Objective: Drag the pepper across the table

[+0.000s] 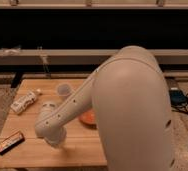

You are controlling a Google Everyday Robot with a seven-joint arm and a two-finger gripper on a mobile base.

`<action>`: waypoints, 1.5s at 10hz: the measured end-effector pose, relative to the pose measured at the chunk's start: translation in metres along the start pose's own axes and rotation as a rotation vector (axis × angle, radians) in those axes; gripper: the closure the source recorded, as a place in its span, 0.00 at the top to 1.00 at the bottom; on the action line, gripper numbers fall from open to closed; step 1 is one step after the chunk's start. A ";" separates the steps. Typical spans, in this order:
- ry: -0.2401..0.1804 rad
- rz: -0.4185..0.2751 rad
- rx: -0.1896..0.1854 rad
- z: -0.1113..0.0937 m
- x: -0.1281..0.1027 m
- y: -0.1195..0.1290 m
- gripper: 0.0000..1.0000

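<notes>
The pepper is hidden from view; I cannot tell where it lies. My white arm sweeps from the big shell on the right down to the gripper point(56, 142), which points down at the light wooden table point(87, 147), left of the middle and near its front. The wrist covers whatever is beneath it.
An orange bowl point(88, 119) peeks out beside the arm. A clear cup point(63, 90) stands toward the back. A white bottle point(25, 101) lies at the left back, and a flat dark rectangle with orange trim point(10, 142) at the front left corner. Cables and a blue device point(179, 96) sit on the floor right.
</notes>
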 end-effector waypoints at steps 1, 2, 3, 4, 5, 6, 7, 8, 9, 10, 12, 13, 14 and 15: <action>-0.007 -0.011 -0.010 0.000 0.002 -0.003 0.11; -0.017 -0.009 -0.018 -0.001 0.005 -0.007 0.22; -0.028 -0.003 -0.021 -0.002 0.008 -0.013 0.32; -0.041 0.005 -0.023 -0.005 0.013 -0.020 0.44; -0.050 0.013 -0.023 -0.007 0.016 -0.027 0.53; -0.058 0.022 -0.024 -0.009 0.019 -0.033 0.63; -0.065 0.032 -0.028 -0.011 0.023 -0.040 0.72; -0.071 0.046 -0.033 -0.012 0.027 -0.049 0.79; -0.074 0.050 -0.037 -0.013 0.029 -0.051 0.80; -0.078 0.052 -0.042 -0.014 0.031 -0.053 0.80; -0.079 0.050 -0.043 -0.014 0.030 -0.052 0.80; -0.078 0.051 -0.042 -0.014 0.030 -0.053 0.80; -0.078 0.052 -0.042 -0.014 0.031 -0.053 0.80; -0.078 0.051 -0.042 -0.014 0.030 -0.053 0.80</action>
